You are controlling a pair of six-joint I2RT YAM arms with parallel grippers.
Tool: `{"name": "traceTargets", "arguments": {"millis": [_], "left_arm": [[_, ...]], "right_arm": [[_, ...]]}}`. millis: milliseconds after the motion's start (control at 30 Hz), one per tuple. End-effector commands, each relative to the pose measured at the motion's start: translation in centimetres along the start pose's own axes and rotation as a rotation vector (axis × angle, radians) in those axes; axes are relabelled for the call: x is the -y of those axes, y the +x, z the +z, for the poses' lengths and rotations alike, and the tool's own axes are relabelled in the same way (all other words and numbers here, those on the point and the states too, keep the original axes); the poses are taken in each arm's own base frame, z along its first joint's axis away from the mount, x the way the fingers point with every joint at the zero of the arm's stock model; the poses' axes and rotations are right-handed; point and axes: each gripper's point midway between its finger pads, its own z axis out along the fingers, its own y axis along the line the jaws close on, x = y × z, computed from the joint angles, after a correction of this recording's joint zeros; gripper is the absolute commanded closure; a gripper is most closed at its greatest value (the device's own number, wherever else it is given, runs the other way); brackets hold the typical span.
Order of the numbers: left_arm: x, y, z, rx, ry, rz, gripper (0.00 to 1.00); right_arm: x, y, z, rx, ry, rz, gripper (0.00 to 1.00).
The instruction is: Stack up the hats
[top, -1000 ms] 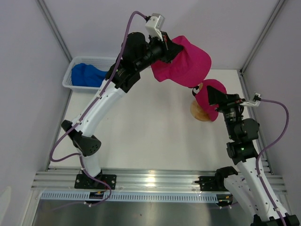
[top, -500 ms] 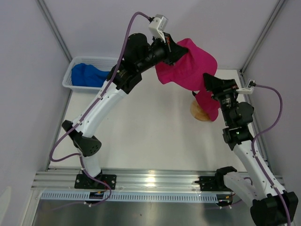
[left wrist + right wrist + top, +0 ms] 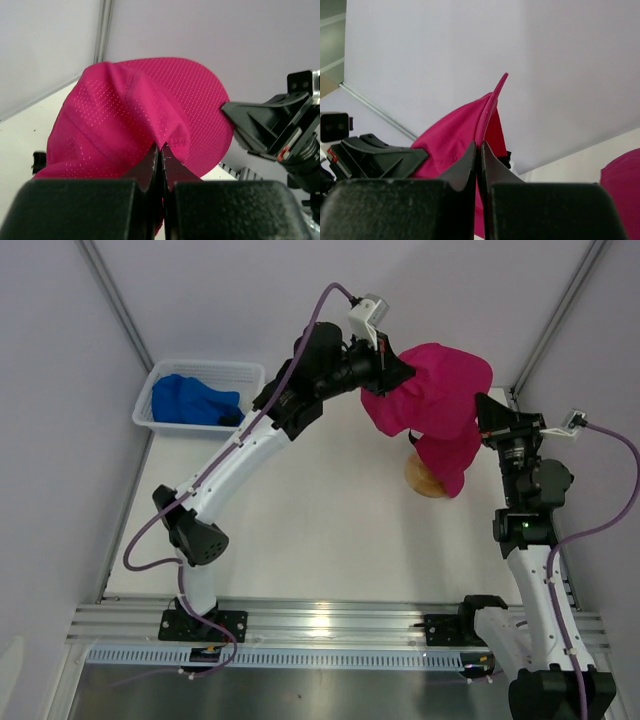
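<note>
Beneath raised pink hat, stand half hidden

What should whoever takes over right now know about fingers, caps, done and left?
Left gripper: fingers shut on the crown fabric of a magenta-pink fabric baseball cap, held in the air by the round wooden stand.
Right gripper: fingers shut on that cap's brim edge.
Second magenta-pink cap sits on the stand; royal blue fabric caps lie bunched in the white mesh basket.
Done: one cap on the stand. Left: lower the held cap onto it, then the blue ones.
</note>
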Motion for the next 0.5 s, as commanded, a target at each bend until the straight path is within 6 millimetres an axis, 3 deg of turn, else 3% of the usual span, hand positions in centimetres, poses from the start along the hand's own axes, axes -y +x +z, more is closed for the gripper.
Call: {"name": "traceTargets", "arguments": {"millis": [0,133,267,300,367,467], "left_arm": [[1.3,-0.2,0.2,0.005,0.072,0.030,0.98],[0.9,0.2,1.1,0.010,0.071,0.018,0.74],[-1.2,0.7,1.5,0.009,-0.016,0.028,0.60],[-1.8,0.5,1.3,0.012,-0.029,0.027,0.53],[-2.6,0.6,1.1,0.009,-0.047,0.013,0.46],[-4.5,1.6,0.7,-0.018,-0.076,-0.021,0.43]], "right_arm": [[1.0,-1.6,-0.1,0.007,0.012,0.019,1.00],[5.1,-3.0,-1.4,0.037,0.112,0.072,1.00],[8.8,-3.5,-3.4,0.046,0.142,0.181,1.00],[10.5,-2.7,-4.1,0.042,0.171,0.192,1.00],[11.4,-2.2,-4.6,0.046,0.183,0.180,1.00],[13.1,-1.5,-5.3,0.046,0.224,0.177,1.00]]}}
